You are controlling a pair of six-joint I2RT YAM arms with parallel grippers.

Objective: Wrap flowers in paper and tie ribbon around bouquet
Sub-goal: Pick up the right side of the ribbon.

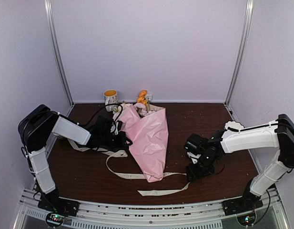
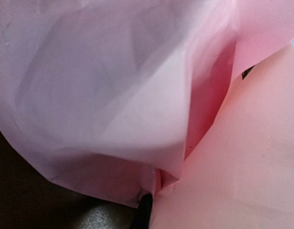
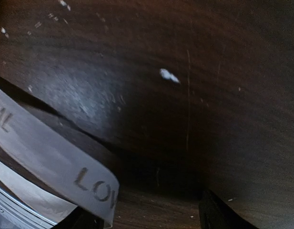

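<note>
Top view: the bouquet (image 1: 149,138) lies flat on the counter (image 1: 208,124), mid-left. Its long way runs far to near. The wide end is far, by the mug (image 1: 110,99); the thin tip is near & a bit to the right. Orange flowers (image 1: 143,98) poke out the wide end, pointing away from the arms. The ribbon (image 1: 122,174) snakes over the counter & crosses at the thin tip. The left hand (image 1: 119,139) is at the cone's left edge. The right hand (image 1: 200,171) points down at the counter, right of the tip, apart from it.

Left wrist view: all pink paper (image 2: 113,95) folds, very close. The hand is pressed together; can't tell if paper is pinched in it.

Right wrist view: dark fingers (image 3: 218,217) sit at the bottom corners, spread wide, bare counter btw them. The ribbon w/ letters "LOV" drapes at the lower-left corner, not pinched.
</note>
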